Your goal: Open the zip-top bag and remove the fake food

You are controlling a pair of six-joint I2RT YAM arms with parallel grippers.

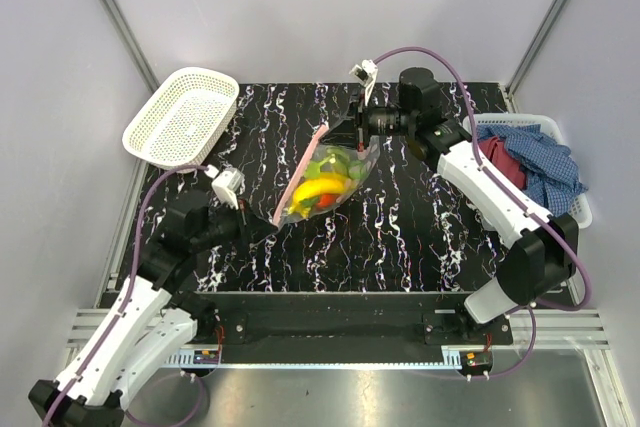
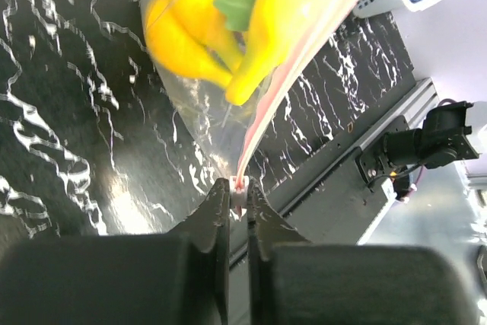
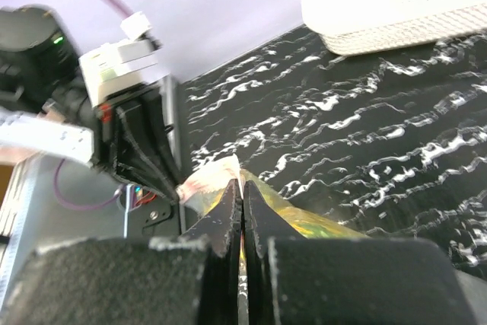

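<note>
From above, the bag (image 1: pixel 335 169) sits at the centre of the black marbled surface (image 1: pixel 400 237), stretched slantwise between the two arms. Its pink zip strip (image 1: pixel 300 172) runs from 12 o'clock down toward 7 o'clock, and the toy food (image 1: pixel 320 189) is bunched inside. The left jaws meet the strip's lower end at 7 o'clock and the right jaws meet the bag's upper corner at 12 o'clock. A white basket (image 1: pixel 185 117) stands at 10 o'clock, and a bin (image 1: pixel 583 209) with a blue cloth (image 1: pixel 545 162) stands at 3 o'clock. In the left wrist view the left jaws are all but closed, pinching the tip of the zip strip. Yellow bananas (image 2: pixel 190 36) and a green piece (image 2: pixel 237 4) press against the clear plastic at 12 o'clock. In the right wrist view the right jaws are fully closed on a thin fold of the bag's edge, with the white basket at 1 o'clock.
</note>
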